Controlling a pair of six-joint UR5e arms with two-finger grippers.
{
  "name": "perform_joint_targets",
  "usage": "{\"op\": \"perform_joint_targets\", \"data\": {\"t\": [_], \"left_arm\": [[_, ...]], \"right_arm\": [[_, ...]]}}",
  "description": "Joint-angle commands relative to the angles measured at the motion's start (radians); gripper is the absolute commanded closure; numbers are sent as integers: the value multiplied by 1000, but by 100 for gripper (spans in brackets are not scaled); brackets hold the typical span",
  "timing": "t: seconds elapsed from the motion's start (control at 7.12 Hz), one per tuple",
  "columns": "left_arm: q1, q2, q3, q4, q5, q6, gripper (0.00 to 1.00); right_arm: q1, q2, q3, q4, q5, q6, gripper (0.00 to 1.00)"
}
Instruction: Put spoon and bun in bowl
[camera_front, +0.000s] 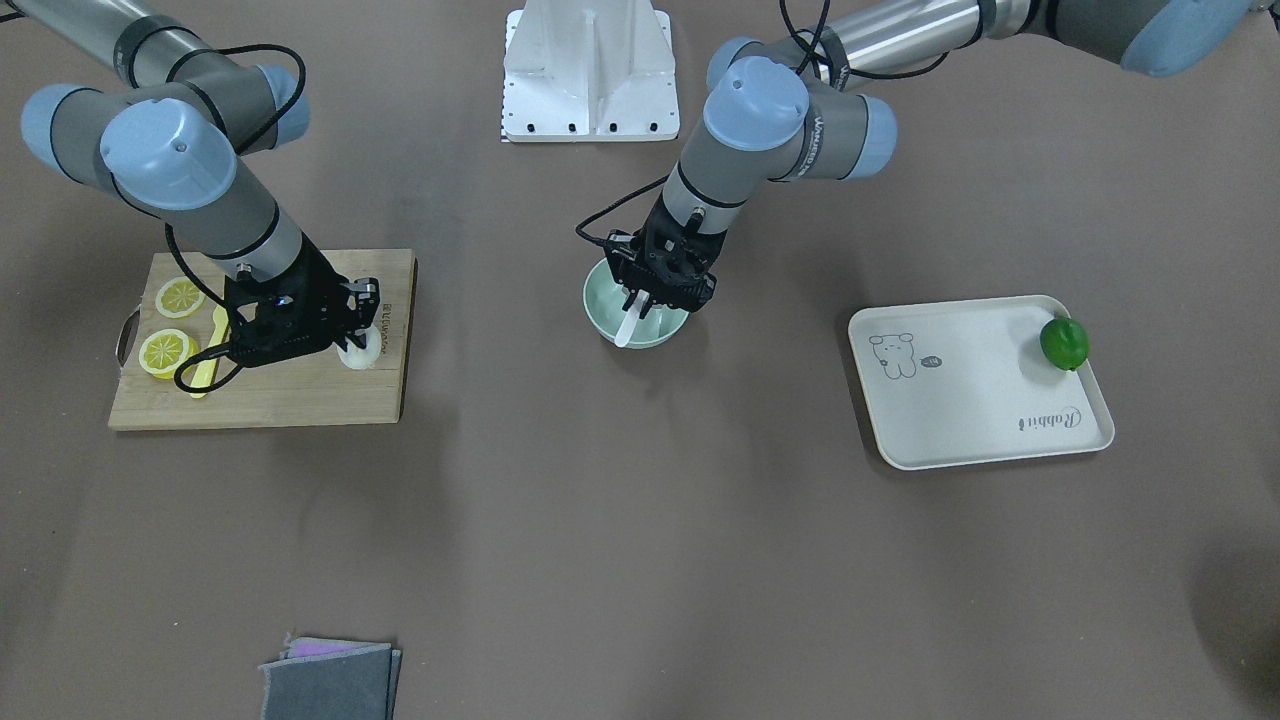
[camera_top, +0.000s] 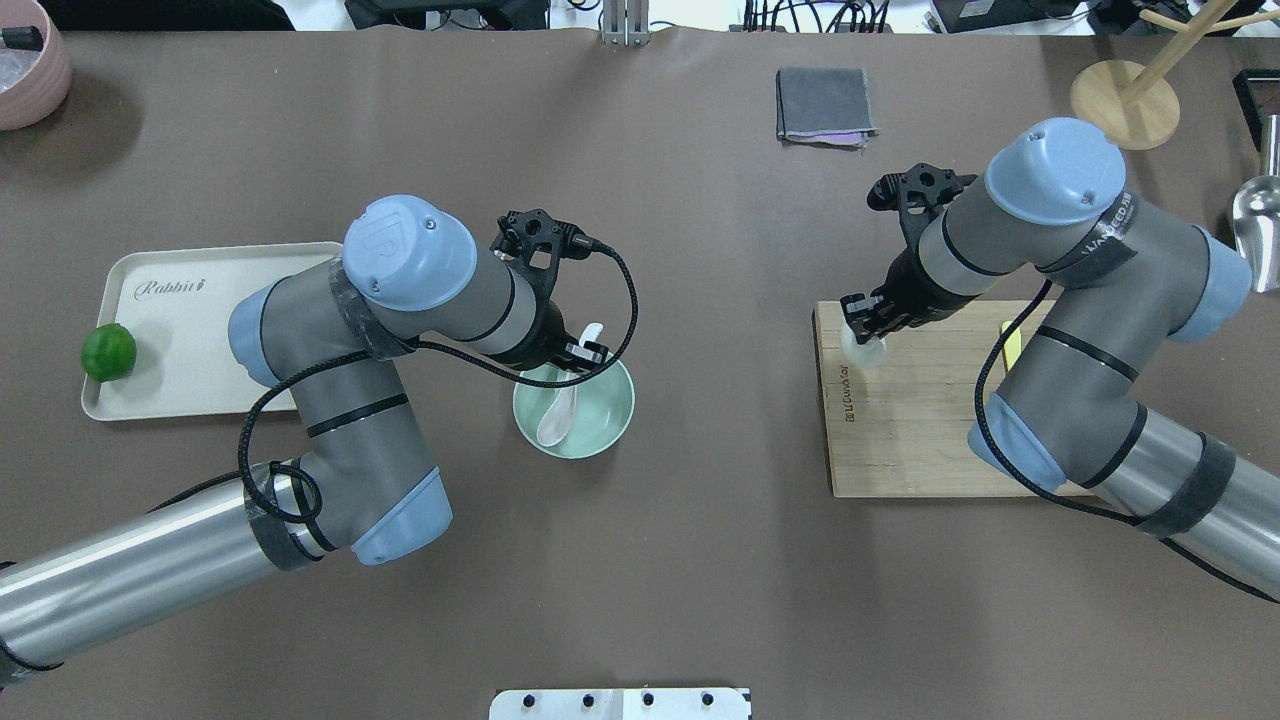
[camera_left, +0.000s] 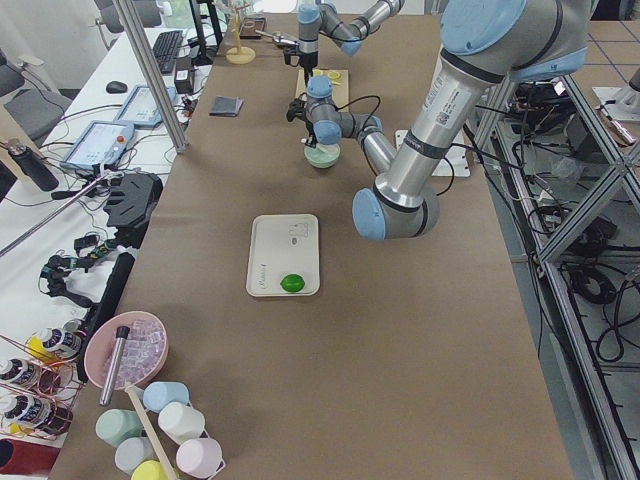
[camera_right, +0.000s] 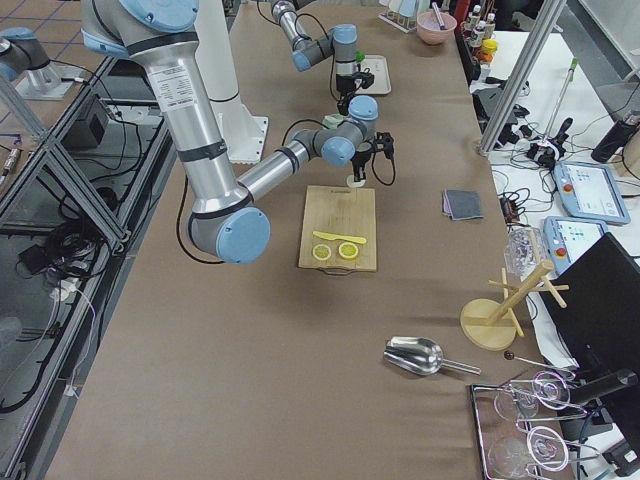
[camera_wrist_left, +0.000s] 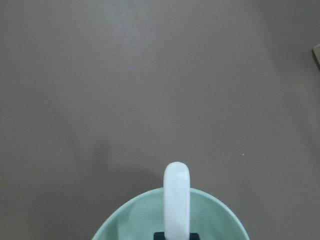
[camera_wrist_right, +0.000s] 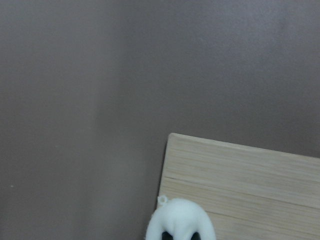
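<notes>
My left gripper (camera_front: 655, 297) (camera_top: 578, 355) is shut on the white spoon (camera_front: 627, 328) (camera_top: 556, 420) by its handle. The scoop hangs down inside the pale mint-green bowl (camera_front: 592, 300) (camera_top: 603, 412) at the table's middle. In the left wrist view the spoon's handle (camera_wrist_left: 176, 197) sticks out over the bowl's rim (camera_wrist_left: 127, 220). My right gripper (camera_front: 353, 343) (camera_top: 862, 332) is shut on the white bun (camera_front: 364, 355) (camera_top: 866, 350) (camera_wrist_right: 180, 218), low at the corner of the wooden cutting board (camera_front: 300, 400) (camera_top: 900, 430) (camera_wrist_right: 250, 170). Its fingertips show in front of the bun.
Two lemon slices (camera_front: 180, 297) and a yellow knife (camera_front: 212, 350) lie on the board under my right arm. A cream tray (camera_front: 960, 400) (camera_top: 190, 300) with a green lime (camera_front: 1063, 343) (camera_top: 108, 352) stands on my left. A grey cloth (camera_front: 330, 680) lies at the far edge.
</notes>
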Motion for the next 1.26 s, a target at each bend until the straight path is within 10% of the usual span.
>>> {"op": "perform_joint_targets", "data": {"t": [0.0, 0.14, 0.7, 1.12], "left_arm": [[3, -16, 12, -1, 14, 1, 30], [-15, -17, 13, 0, 38, 13, 2], [-337, 159, -23, 7, -266, 350, 2], [-400, 255, -29, -1, -316, 472, 2]], "right_arm": [[-27, 71, -6, -1, -3, 89, 100], [-50, 98, -6, 0, -10, 132, 100], [-197, 246, -15, 2, -133, 356, 100], [-291, 382, -129, 13, -282, 458, 93]]}}
